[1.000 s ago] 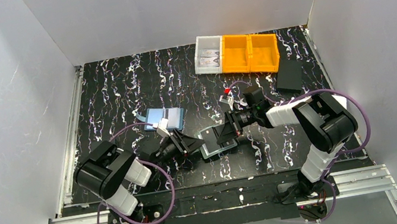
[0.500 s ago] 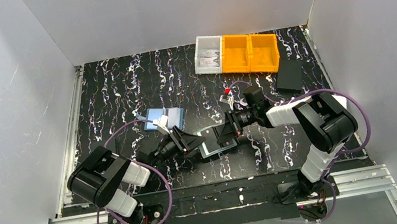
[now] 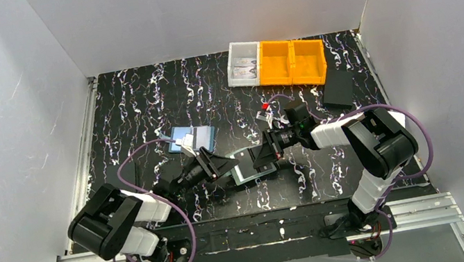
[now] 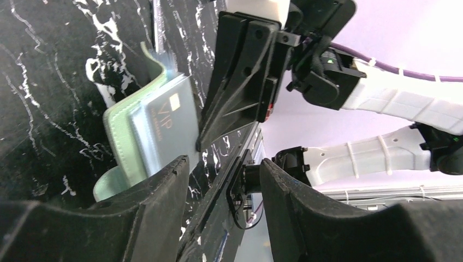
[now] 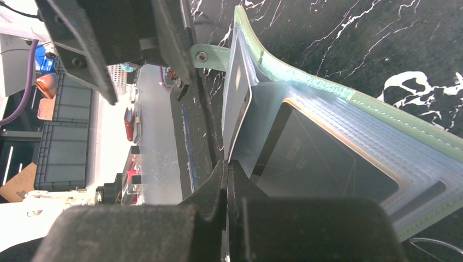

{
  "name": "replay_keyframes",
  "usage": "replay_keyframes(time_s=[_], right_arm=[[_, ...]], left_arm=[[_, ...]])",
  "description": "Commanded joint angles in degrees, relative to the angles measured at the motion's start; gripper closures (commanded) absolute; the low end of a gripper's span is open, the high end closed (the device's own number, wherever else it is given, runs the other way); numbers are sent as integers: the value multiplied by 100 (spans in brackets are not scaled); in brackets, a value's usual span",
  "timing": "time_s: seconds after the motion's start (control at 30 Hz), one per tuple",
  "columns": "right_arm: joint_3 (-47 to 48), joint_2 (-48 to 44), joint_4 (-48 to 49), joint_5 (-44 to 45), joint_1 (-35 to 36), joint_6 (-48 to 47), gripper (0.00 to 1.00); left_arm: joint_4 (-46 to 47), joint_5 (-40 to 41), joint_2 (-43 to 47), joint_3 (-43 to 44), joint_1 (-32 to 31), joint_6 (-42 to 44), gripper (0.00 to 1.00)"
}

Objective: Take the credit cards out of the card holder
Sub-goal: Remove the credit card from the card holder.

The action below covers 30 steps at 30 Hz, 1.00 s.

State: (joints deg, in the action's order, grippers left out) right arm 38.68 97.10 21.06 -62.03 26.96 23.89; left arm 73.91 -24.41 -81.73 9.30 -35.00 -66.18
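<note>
The sage-green card holder is held open above the table between my two grippers. In the left wrist view the holder shows a grey-blue card marked VIP sticking out of it. My left gripper is open and empty, just left of the holder. My right gripper is shut on the lower edge of the grey-blue card, which stands up from the holder. A black card lies in a clear slot. The snap tab points at the left arm.
A light-blue flat rectangle with a dark stripe lies behind the left gripper. Two orange bins and a clear box stand at the back. A black box lies at the back right. A small red-and-white item lies by the right arm.
My left arm has swung its elbow down and left, and its gripper has risen a little. The right arm and the holder have stayed put.
</note>
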Motion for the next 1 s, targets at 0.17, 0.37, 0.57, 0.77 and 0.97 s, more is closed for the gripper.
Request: replay_keyframes(time_s=[0.17,0.37,0.57,0.77,0.97], right_arm=[[44,-260,512,-360,-15,176,99],[44,-264,586,-405,-15,244,99],[21,-291,703,-446,-15,343,99],[20,-270,703,-412,-15,350,99],[74,-272,303,-218,-93,59,99]], left_arm=[[221,-186,-753,269,-24,77,50],[491,-211,-1062,279,-24,-5,50],[666,-374,-1286,392,-24,-114,53],[728,-488,-1435,542,-24,-220,90],[784,-326,-1460,365,-25,-264,100]])
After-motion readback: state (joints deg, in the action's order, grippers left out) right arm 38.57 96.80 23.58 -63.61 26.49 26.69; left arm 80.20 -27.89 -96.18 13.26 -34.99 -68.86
